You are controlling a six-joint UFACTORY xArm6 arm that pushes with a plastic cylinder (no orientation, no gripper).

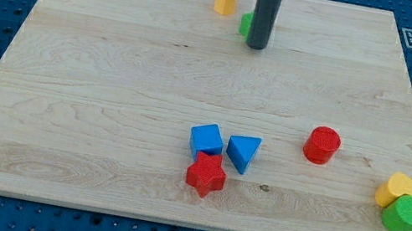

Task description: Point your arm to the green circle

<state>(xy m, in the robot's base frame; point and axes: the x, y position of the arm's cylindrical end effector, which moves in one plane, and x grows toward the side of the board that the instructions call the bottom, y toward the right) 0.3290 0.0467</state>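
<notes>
A green round block (pixel 405 215) lies near the board's bottom right corner and touches a yellow block (pixel 396 188) just above it. My tip (pixel 255 47) rests near the view's top centre, far from that green block. A second green block (pixel 245 25) sits right at the rod's left side, mostly hidden by it, so its shape cannot be made out. A yellow block (pixel 225 0) lies up and left of the tip.
A red cylinder (pixel 322 145) lies right of centre. A blue cube (pixel 207 139), a blue triangle (pixel 243 152) and a red star (pixel 206 174) cluster at the bottom centre. The wooden board (pixel 90 95) sits on a blue perforated table.
</notes>
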